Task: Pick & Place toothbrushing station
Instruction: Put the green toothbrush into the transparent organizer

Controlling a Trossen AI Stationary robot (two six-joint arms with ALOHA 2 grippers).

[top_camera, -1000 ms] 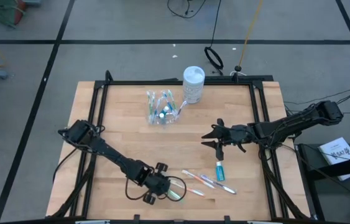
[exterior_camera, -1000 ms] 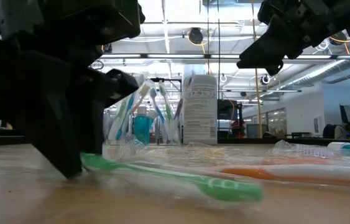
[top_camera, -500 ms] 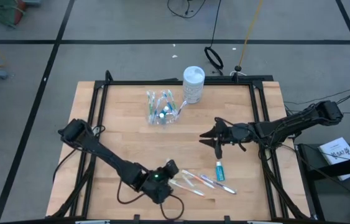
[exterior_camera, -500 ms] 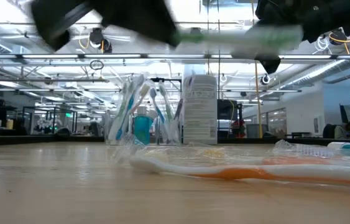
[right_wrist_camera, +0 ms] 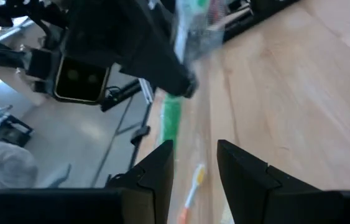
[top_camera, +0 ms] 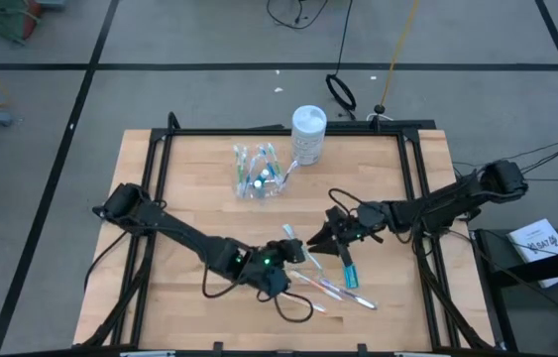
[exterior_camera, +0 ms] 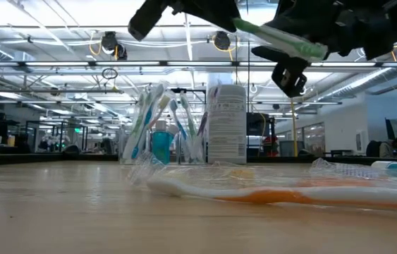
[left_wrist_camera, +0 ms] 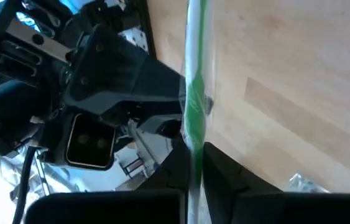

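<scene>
Left end effector grips green toothbrush mid-air; right end effector open at 3 o'clock. Clear plastic cup part-filled; approx. three brushes plus a teal tube left.

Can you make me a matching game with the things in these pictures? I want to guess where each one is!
Things:
1. green toothbrush
2. orange toothbrush
3. clear cup
4. white canister

Where or how:
A. lying flat on the table
B. standing at the table's far edge
C. held up in the air by the left claw
D. full of toothbrushes, next to the canister

Pairs: 1-C, 2-A, 3-D, 4-B
</scene>
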